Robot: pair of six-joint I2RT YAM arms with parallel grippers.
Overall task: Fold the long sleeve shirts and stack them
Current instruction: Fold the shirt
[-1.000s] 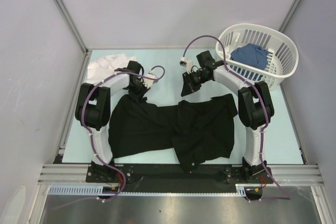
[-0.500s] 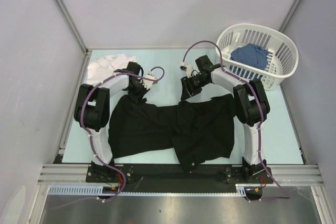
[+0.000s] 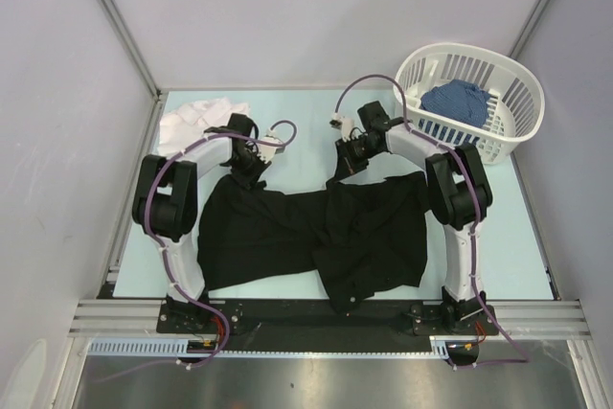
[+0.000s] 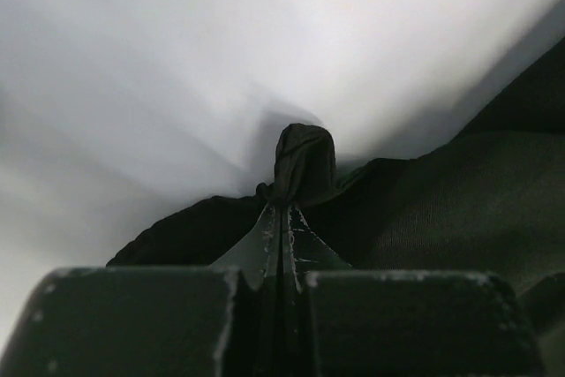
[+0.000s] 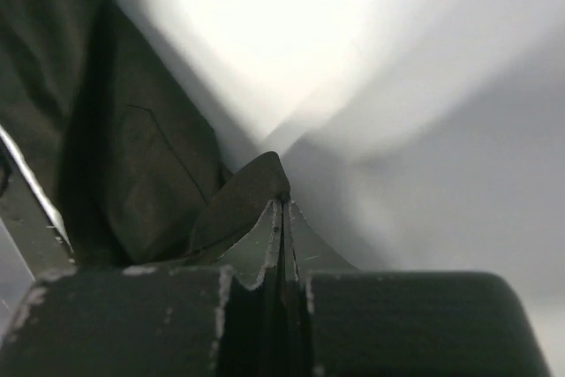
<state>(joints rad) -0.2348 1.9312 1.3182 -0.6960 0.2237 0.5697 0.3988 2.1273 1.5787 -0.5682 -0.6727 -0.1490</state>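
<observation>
A black long sleeve shirt (image 3: 316, 237) lies spread and rumpled across the middle of the table. My left gripper (image 3: 251, 171) is shut on its far left edge; a bunch of black cloth (image 4: 300, 161) sticks out past the closed tips of the left gripper (image 4: 282, 211). At the shirt's far edge near the middle, my right gripper (image 3: 343, 168) is shut too. In the right wrist view a fold of black cloth (image 5: 238, 205) is pinched at the tips of the right gripper (image 5: 282, 205). A white long sleeve shirt (image 3: 196, 120) lies crumpled at the back left.
A white slatted basket (image 3: 508, 117) stands at the back right with a blue cloth (image 3: 455, 101) inside. Grey walls close in the pale table (image 3: 306, 126) on three sides. Both arms arch over the shirt's left and right ends.
My right gripper has dropped slightly toward the black shirt's far edge, and the right arm has shifted a little. The left arm and the shirt's body have stayed put.
</observation>
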